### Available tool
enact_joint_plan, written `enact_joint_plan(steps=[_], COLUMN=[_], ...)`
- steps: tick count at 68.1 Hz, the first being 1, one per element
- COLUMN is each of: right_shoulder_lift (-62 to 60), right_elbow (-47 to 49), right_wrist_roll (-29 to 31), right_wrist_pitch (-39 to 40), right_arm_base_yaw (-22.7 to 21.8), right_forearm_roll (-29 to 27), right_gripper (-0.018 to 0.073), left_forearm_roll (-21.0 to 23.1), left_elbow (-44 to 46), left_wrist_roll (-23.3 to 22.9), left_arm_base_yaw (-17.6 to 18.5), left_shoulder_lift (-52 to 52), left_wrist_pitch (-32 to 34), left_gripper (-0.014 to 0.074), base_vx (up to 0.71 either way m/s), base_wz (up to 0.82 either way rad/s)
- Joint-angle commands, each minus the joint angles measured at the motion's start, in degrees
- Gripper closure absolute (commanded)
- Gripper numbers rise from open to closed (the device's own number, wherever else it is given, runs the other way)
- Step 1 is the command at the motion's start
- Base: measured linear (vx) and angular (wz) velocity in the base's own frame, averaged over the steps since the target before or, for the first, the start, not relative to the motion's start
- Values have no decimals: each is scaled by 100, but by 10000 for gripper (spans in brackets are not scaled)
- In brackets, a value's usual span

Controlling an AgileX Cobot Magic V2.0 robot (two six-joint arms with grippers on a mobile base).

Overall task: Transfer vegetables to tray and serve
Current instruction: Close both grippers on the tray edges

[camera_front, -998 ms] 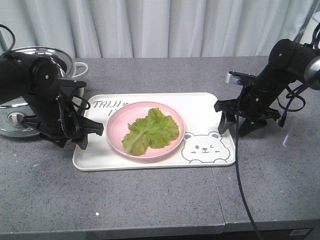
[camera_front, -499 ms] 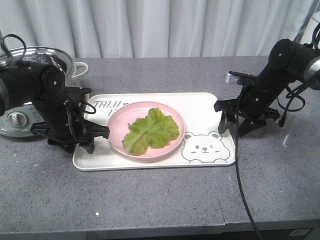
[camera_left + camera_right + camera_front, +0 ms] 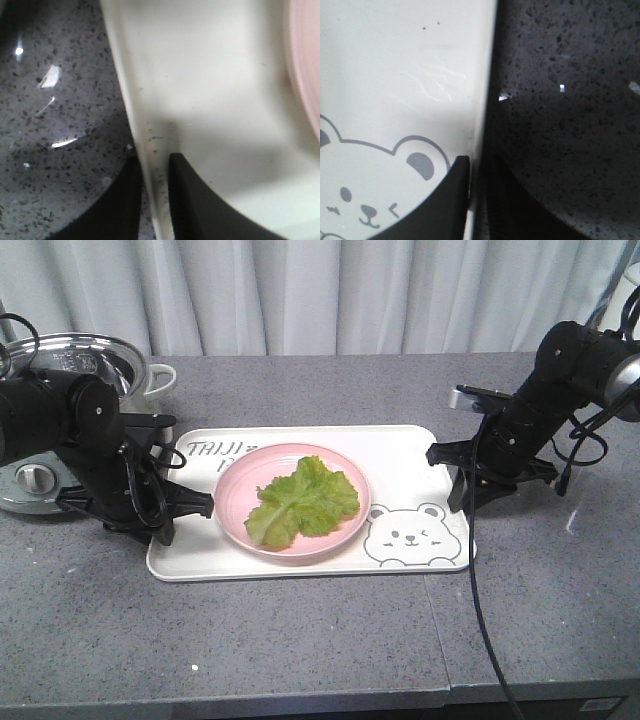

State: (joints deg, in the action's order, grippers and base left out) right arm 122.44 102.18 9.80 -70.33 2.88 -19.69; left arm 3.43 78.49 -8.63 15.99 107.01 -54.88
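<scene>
The vegetables point(image 3: 300, 500), light-green lettuce leaves, lie on a round pink plate point(image 3: 232, 512) that sits on the cream-white tray point(image 3: 400, 455). My left gripper point(image 3: 172, 520) is at the tray's left edge. In the left wrist view the tray's rim point(image 3: 145, 125) runs between the two dark fingers of the left gripper point(image 3: 152, 172), shut on it. My right gripper point(image 3: 460, 498) is at the right edge beside the bear drawing point(image 3: 412, 535). In the right wrist view the right gripper point(image 3: 476, 172) pinches the tray point(image 3: 395, 75) at its rim.
A silver pot point(image 3: 70, 355) with a white handle stands at the back left, just behind my left arm. Grey speckled countertop point(image 3: 300, 640) surrounds the tray. A pale curtain hangs behind. The table's front edge runs along the bottom.
My left gripper has lowered at the tray's left edge and settled on the rim. The right gripper's fingers have closed onto the right rim, and the tray's right end has barely moved.
</scene>
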Motion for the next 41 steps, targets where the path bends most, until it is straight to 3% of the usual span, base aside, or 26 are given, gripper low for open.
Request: enact_joint_plan(steps=[1, 13, 30, 41], right_shoulder_lift=[-331, -350, -652, -892], right_elbow=[115, 115, 115, 115], right_wrist_roll=[104, 110, 142, 112], right_wrist_pitch=[-330, -330, -324, -324], right_arm_base_yaw=[-10, -10, -24, -24], right_forearm_roll=[-94, -145, -123, -32], right_gripper=[575, 569, 566, 565], left_forearm_roll=[498, 838, 932, 1339], left_elbow=[-50, -50, -17, 233], left_wrist_roll=[271, 495, 496, 667], left_arm_base_yaw=[81, 97, 97, 97], left_shoulder_lift=[-84, -142, -340, -454], left_wrist_pitch=[-134, -123, -22, -45], left_gripper=[605, 603, 603, 603], base_vx=[0, 0, 0, 0], base_wz=[0, 0, 0, 0])
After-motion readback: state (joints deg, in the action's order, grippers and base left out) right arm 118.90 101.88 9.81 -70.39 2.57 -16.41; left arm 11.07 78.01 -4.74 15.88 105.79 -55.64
